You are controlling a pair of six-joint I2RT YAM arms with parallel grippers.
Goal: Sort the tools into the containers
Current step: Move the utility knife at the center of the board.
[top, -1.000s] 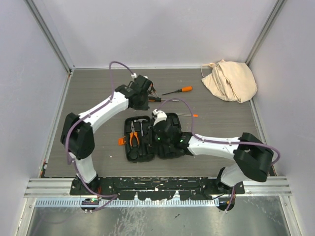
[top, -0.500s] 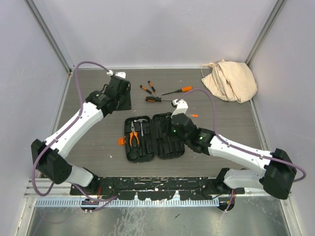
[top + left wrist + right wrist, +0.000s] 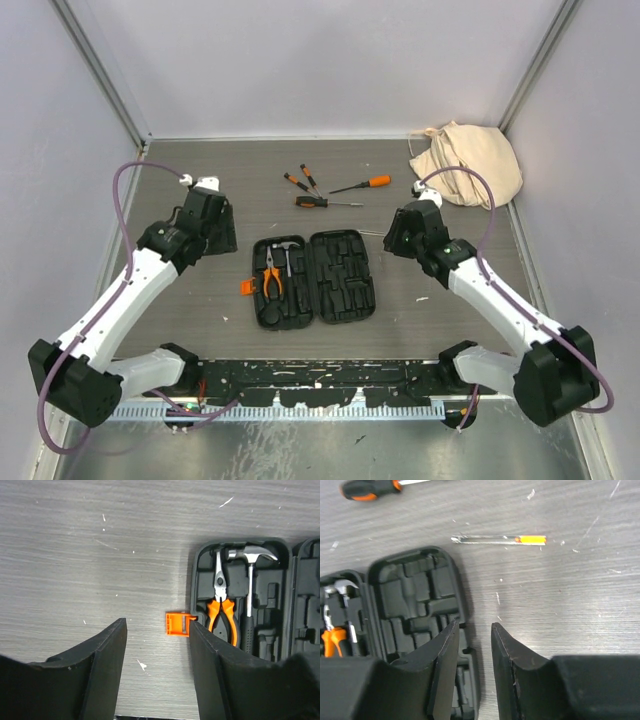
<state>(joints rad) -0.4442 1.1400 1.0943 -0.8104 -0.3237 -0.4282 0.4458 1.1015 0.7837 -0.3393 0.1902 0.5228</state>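
case: lay open flat at mid-table, its two halves side by side, each half's long axis running near to far. orange latch stuck out leftward. left half held pliers and hammer, heads toward the far side.
left fingers: moderately apart, holding nothing, above bare table left of the latch.
right fingers: narrowly apart, holding nothing, by the case's right edge.

tools x7, case x1, bag x1
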